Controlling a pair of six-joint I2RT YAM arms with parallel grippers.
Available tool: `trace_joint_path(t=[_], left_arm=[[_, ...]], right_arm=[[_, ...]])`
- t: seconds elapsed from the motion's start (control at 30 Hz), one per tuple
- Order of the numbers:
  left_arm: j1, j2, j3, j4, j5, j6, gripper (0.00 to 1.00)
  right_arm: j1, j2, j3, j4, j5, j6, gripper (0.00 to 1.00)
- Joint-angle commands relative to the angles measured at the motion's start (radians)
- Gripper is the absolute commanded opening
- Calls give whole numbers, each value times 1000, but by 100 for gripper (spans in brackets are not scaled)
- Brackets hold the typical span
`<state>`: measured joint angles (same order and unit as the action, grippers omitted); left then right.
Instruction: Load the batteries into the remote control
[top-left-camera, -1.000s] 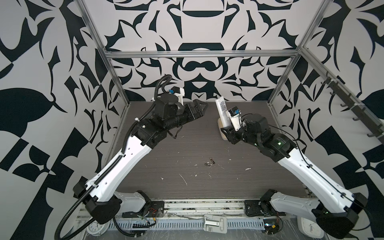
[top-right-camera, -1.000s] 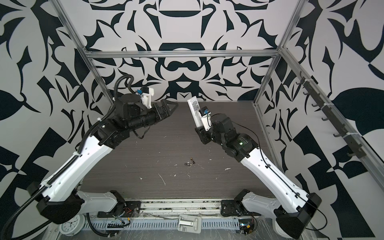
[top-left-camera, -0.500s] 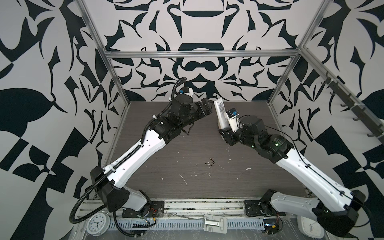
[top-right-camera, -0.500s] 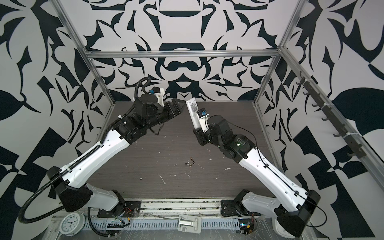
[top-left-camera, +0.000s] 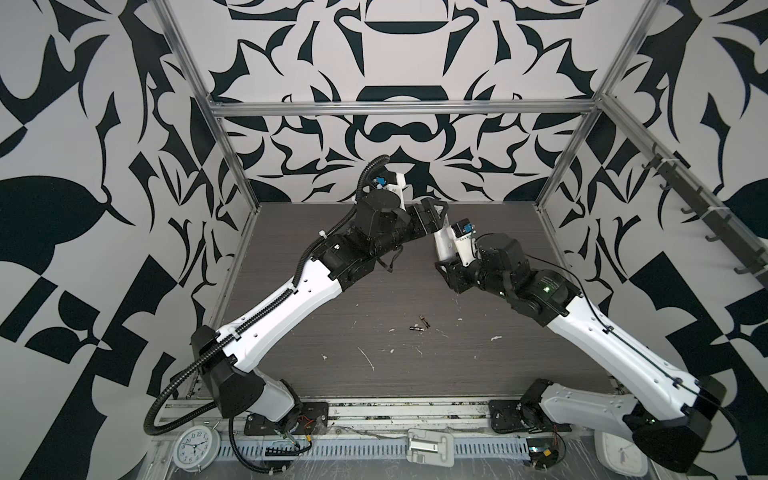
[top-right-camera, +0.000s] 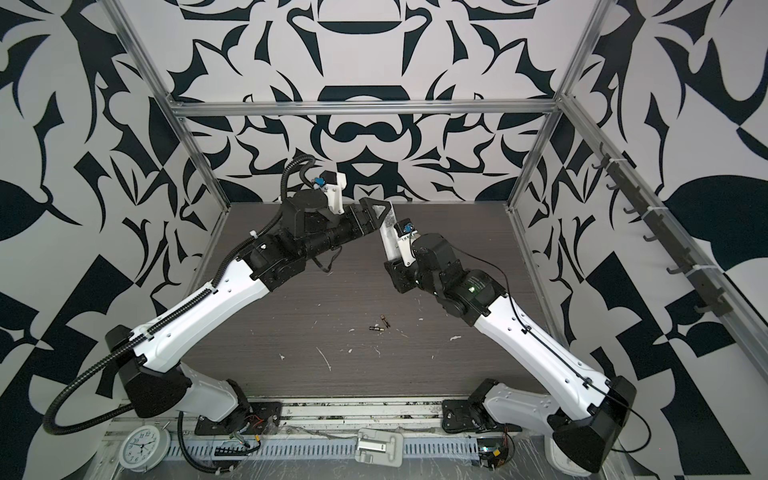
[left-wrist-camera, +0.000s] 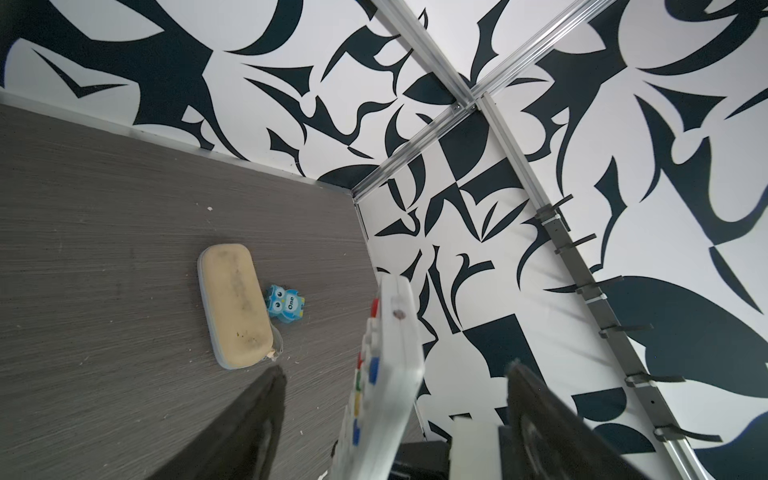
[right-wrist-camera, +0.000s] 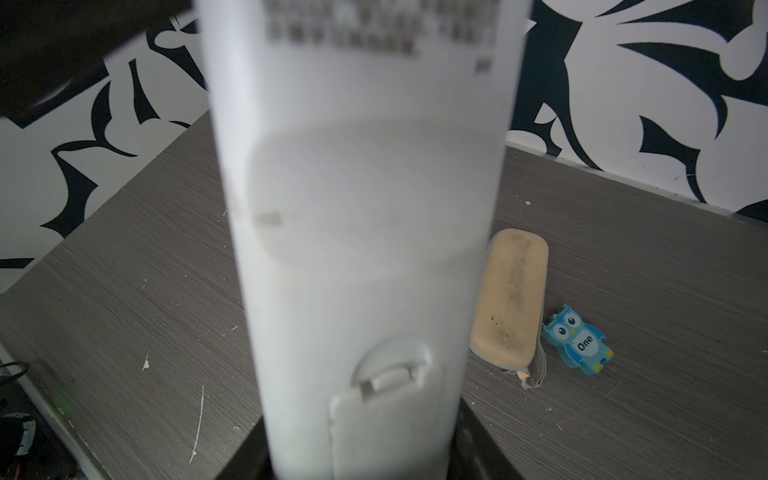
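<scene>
The white remote control (top-left-camera: 441, 243) (top-right-camera: 390, 241) stands nearly upright above the back of the table, its lower end held by my shut right gripper (top-left-camera: 445, 269) (right-wrist-camera: 361, 453). Its plain back, with a latched lid (right-wrist-camera: 386, 411), faces the right wrist camera. My left gripper (top-left-camera: 436, 210) (left-wrist-camera: 395, 372) is open around the remote's upper end (left-wrist-camera: 386, 374); a gap shows on each side between its fingers and the remote. Two small dark batteries (top-left-camera: 417, 328) (top-left-camera: 424, 320) (top-right-camera: 376, 328) lie side by side on the table's middle, far from both grippers.
A beige oblong case (left-wrist-camera: 235, 305) (right-wrist-camera: 509, 299) and a blue owl figure (left-wrist-camera: 286, 303) (right-wrist-camera: 579, 340) lie on the table under the raised grippers. White scraps (top-left-camera: 368, 358) dot the front half. Clocks (top-left-camera: 196, 443) and a grey-white piece (top-left-camera: 428, 444) sit on the front rail.
My left arm has swung right and stretched out until its jaws straddle the remote's upper end, and they have narrowed a little. The right gripper keeps its hold on the remote.
</scene>
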<state>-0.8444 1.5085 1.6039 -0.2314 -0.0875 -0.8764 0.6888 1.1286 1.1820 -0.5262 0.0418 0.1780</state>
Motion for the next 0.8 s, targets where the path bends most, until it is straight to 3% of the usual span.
trace_joint_path(t=[0.0, 0.33, 0.77], left_arm=[[0, 34, 44, -30, -11, -12, 80], [-15, 66, 42, -76, -61, -35, 63], [-14, 52, 1, -66, -49, -16, 14]], right_arm=[[5, -27, 8, 65, -35, 10, 0], [11, -27, 13, 63, -28, 0, 0], [30, 8, 33, 43, -34, -37, 0]])
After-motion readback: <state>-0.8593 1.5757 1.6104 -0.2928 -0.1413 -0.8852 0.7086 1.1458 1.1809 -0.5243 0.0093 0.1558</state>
